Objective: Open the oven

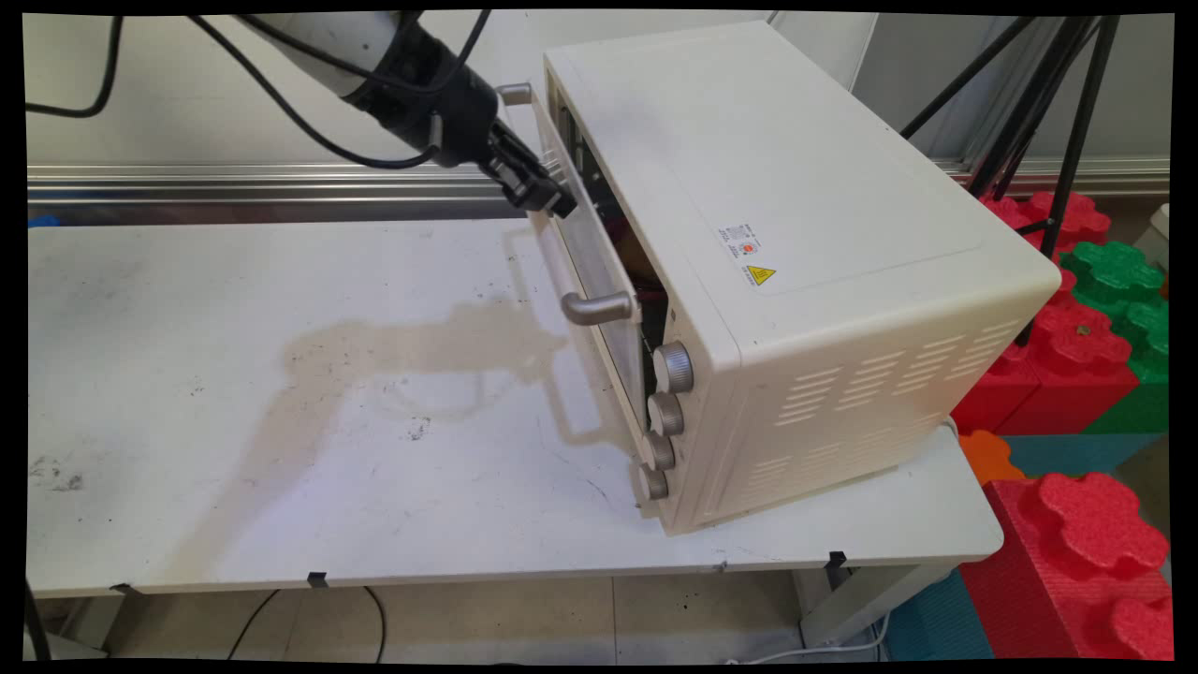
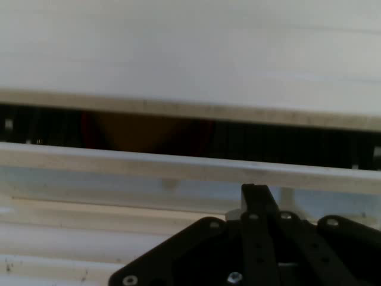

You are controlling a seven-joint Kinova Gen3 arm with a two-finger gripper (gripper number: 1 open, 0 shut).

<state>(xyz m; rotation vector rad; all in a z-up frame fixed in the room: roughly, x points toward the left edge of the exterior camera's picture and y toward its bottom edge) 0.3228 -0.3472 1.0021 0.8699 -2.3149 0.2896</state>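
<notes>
White bench, scuffed, under a pale wall with a metal rail. Left and middle lie bare, open to the near edge. Black claw, upper centre, at the oven door's top edge beside the bar handle; grip state cannot be told. Cream toaster oven fills the right end, door ajar, facing left, long axis front to back. Four knobs at the near corner. Red and green foam blocks beyond the right edge.
</notes>
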